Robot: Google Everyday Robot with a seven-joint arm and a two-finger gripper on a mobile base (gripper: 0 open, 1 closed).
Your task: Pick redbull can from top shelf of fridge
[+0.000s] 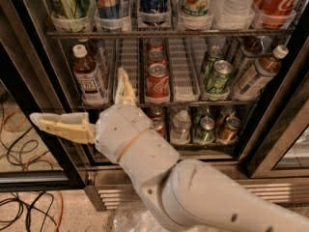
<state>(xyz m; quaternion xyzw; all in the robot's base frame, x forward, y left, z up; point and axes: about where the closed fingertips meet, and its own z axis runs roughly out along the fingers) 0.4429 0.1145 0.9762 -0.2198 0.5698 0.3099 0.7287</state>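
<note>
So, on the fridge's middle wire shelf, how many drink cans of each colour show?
Red Coca-Cola metal cans: 3
Green metal cans: 2
Total: 5
The cream two-finger gripper is open at that shelf's lower left, holding nothing.
</note>
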